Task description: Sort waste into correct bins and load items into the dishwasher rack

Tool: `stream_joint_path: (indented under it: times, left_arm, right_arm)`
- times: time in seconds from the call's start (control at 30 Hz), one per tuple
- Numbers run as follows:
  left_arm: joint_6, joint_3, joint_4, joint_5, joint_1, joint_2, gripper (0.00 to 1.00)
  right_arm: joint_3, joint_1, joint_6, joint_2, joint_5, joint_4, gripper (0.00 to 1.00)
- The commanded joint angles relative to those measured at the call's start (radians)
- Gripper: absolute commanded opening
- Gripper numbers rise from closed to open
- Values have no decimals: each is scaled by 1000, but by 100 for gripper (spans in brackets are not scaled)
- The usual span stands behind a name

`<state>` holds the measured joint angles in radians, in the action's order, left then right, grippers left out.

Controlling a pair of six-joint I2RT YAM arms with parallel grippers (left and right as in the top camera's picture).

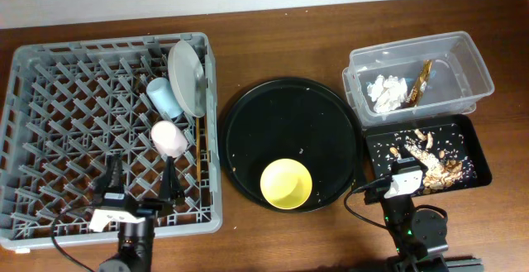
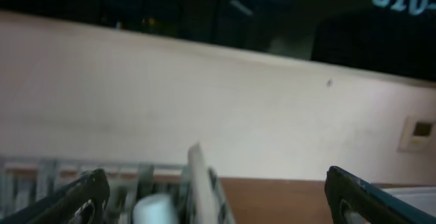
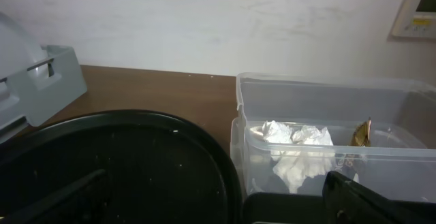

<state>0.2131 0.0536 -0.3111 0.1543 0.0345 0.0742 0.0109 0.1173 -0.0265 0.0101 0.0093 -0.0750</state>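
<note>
The grey dishwasher rack (image 1: 50,98) fills the left. In it the pale plate (image 1: 186,78) stands on edge, with the light blue cup (image 1: 163,97) and pink cup (image 1: 169,138) beside it and two thin chopsticks (image 1: 199,152) near its right wall. The yellow bowl (image 1: 286,183) sits on a round black tray. The clear tub (image 1: 463,65) holds tissue wads (image 1: 386,92) and the foil wrapper (image 1: 421,82). The shallow black tray (image 1: 471,144) holds food scraps (image 1: 430,160). My left gripper (image 1: 140,177) (image 2: 216,178) is open over the rack's front. My right gripper (image 1: 402,171) (image 3: 216,178) is open by the black tray.
The large round black tray (image 1: 273,115) lies between the rack and the bins, with a few crumbs on it. The left wrist view shows the plate's edge (image 2: 201,183) and a pale cup (image 2: 157,210), blurred. The right wrist view shows the tub (image 3: 327,94) with tissue (image 3: 300,139).
</note>
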Motion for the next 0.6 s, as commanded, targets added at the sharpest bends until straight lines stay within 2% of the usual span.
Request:
stream_joint_path:
  times: [0.0,0.17,0.57]
  left_arm:
    - [-5,-45,82,-82,0,-43,99]
    - [-14,-45,394,-173,26,-69,99]
    - [-21,-45,395,-170,27,-69,99]
  right_arm:
    - [-5,-7,6,-6,2,-7,99]
    - [-5,-7,6,-6,2,-7,99]
    - [-5,-7,6,-6,2,-7,99]
